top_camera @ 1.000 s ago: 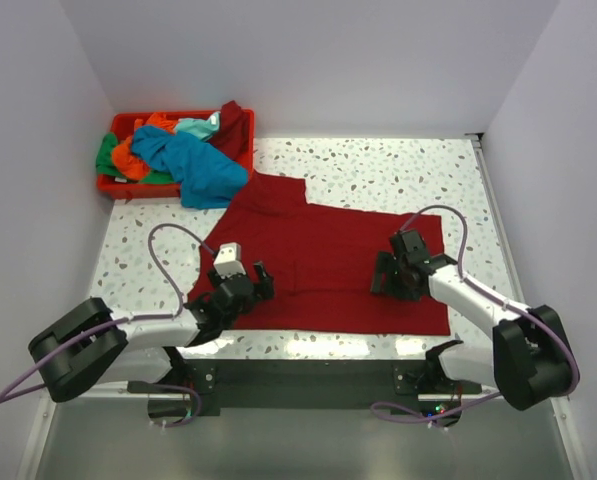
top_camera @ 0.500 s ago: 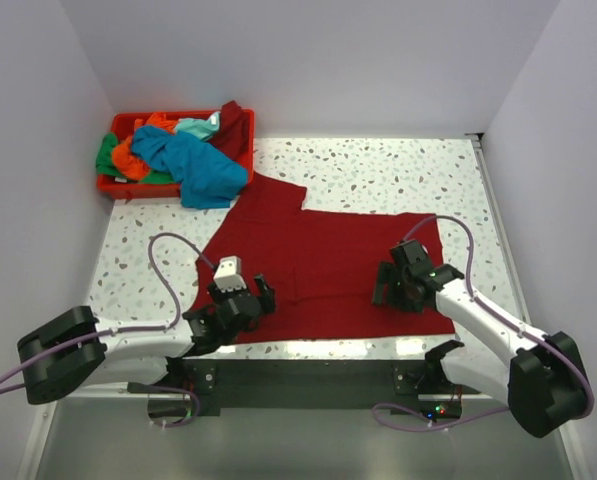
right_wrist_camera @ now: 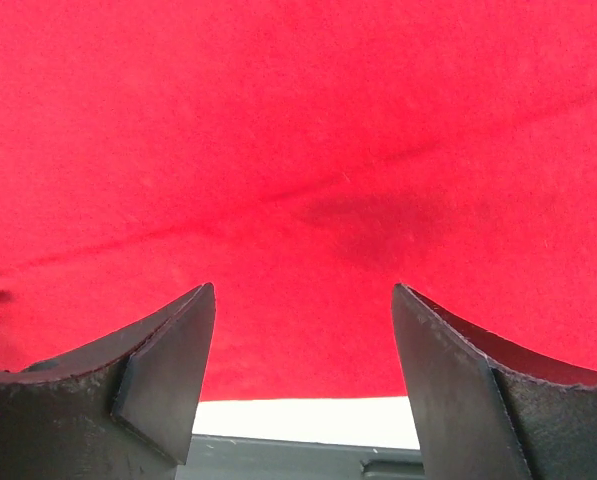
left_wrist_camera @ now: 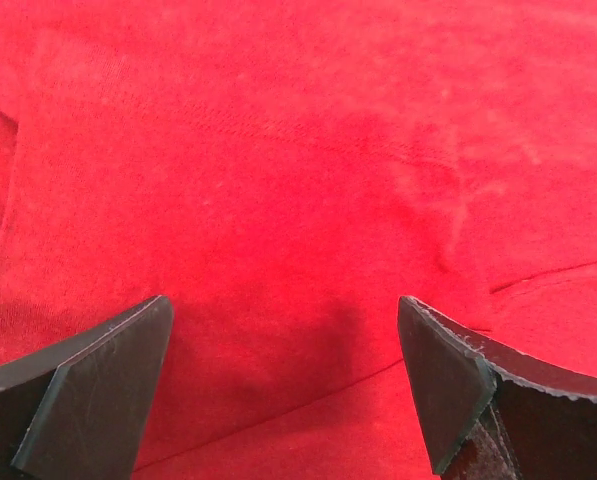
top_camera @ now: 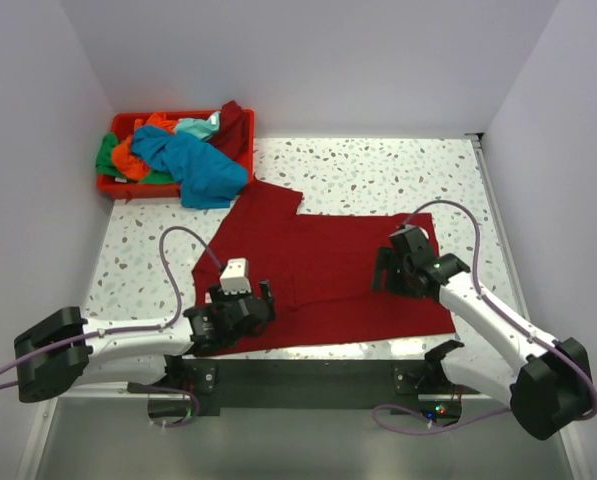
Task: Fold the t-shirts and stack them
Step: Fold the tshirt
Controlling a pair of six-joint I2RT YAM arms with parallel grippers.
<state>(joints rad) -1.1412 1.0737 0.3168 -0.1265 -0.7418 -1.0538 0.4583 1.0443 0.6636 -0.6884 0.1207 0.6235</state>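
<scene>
Jaws of left gripper (left_wrist_camera: 283, 340) and right gripper (right_wrist_camera: 303, 300) parted, gripping nothing, over dark red t-shirt (top_camera: 328, 260) (flat on table (top_camera: 378, 170))

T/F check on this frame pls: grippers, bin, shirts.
1. The left gripper and right gripper are both open above the dark red shirt, gripping nothing. True.
2. The red bin sits at the far right. False: it is at the far left corner of the table.
3. A teal shirt spills over the bin's near rim. True.
4. The dark red shirt is folded small. False: it lies spread out.
</scene>
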